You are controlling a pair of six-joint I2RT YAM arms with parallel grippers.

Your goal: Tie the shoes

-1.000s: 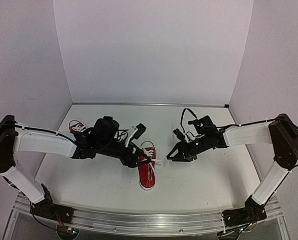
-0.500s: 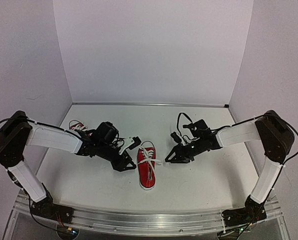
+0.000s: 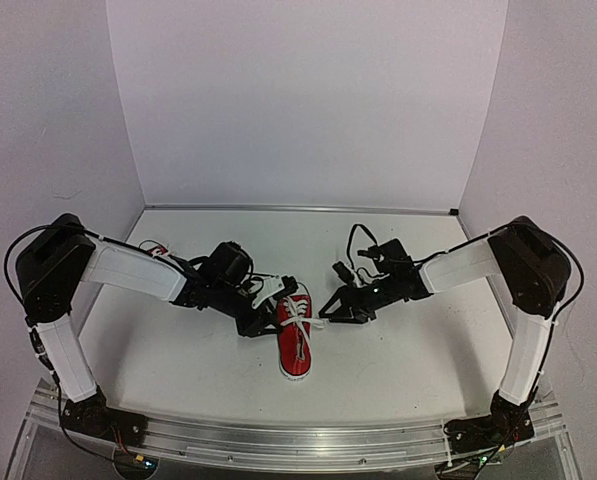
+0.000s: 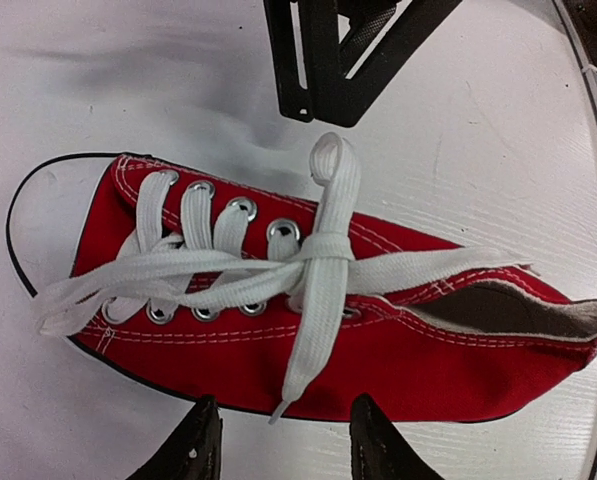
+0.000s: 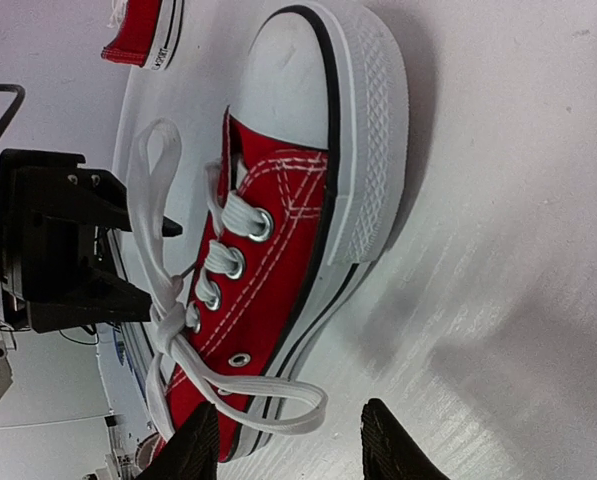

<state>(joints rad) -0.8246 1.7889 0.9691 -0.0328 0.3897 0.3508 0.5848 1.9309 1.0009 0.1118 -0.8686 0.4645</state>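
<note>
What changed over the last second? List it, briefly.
The left tool pulled back off the red canvas sneaker with white laces to its left side, its jaws narrowing but open. The right tool slid left toward the sneaker, open. The sneaker stayed put.

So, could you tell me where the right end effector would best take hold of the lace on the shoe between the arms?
Probably the short loop sticking out of the knot over the side of the shoe. It points at the right end effector, which can come in low from that side and pinch the loop's tip; its jaws stand apart.
</note>
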